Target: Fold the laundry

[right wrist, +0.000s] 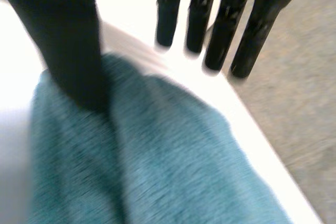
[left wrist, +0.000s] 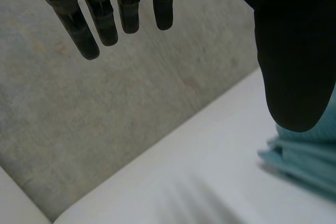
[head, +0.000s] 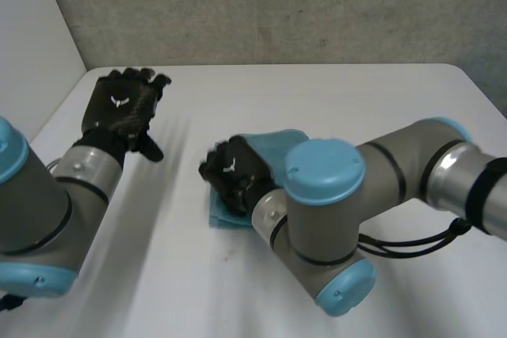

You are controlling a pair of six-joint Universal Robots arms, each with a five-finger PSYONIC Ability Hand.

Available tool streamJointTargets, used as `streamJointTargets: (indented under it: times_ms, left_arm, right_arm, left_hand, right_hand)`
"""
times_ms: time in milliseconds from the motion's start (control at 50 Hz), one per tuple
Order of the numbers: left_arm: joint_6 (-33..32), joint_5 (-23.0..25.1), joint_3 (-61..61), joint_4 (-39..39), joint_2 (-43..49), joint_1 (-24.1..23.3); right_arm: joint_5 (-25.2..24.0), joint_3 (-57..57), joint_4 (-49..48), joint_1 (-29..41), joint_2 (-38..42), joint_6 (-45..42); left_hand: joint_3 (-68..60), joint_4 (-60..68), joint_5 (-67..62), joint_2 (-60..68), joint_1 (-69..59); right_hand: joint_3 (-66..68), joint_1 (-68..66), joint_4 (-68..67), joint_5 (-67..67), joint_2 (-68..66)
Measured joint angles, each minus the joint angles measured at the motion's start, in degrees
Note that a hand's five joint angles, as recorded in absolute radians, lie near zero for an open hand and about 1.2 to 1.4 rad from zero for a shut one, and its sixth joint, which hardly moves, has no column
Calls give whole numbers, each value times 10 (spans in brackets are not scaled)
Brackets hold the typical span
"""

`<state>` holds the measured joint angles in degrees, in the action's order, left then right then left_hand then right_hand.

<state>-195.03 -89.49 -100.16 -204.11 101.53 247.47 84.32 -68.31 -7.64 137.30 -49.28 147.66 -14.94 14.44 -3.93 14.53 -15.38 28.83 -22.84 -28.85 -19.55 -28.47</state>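
Looks like a robot lab: 2 arms (head: 396, 172) at a bare white table (head: 333, 100), rough grey wall (head: 277, 5) on the far side.

Both arms are thick grey tubes with round light-blue caps (head: 325, 170) at the joints; the left arm (head: 36, 203) has a pale metal ring (head: 79, 168) at the wrist, the right arm (head: 400, 168) a shiny silver band (head: 453, 170) edged in black. The left hand (head: 123, 108) and right hand (head: 231, 170) are black, each with a small white mark (head: 119, 101) on its back. Their fingers (left wrist: 102, 22) are slim, segmented rods, the thumb (left wrist: 294, 56) broader and rounded.
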Motion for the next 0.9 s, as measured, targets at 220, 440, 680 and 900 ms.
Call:
streamJointTargets:
  times_ms: [220, 440, 680, 900]
  left_arm:
    - [97, 5, 125, 21, 70, -36]
    - [200, 55, 268, 145, 210, -117]
    - [205, 58, 295, 176, 278, -135]
    - [70, 44, 274, 212, 287, -102]
  right_arm:
    - [28, -48, -10, -81, -141, 167]
    - [19, -74, 59, -180, -164, 332]
    - [-1, -27, 111, -190, -64, 338]
    - [-38, 22, 149, -187, -3, 333]
  left_hand:
    - [0, 0, 0, 0, 0]
    - [0, 0, 0, 0, 0]
    - [0, 0, 0, 0, 0]
    - [0, 0, 0, 0, 0]
  right_hand:
    - [-165, 108, 155, 158, 158]
    - [-165, 108, 155, 158, 158]
    - [-165, 108, 155, 158, 158]
    - [-165, 108, 155, 158, 158]
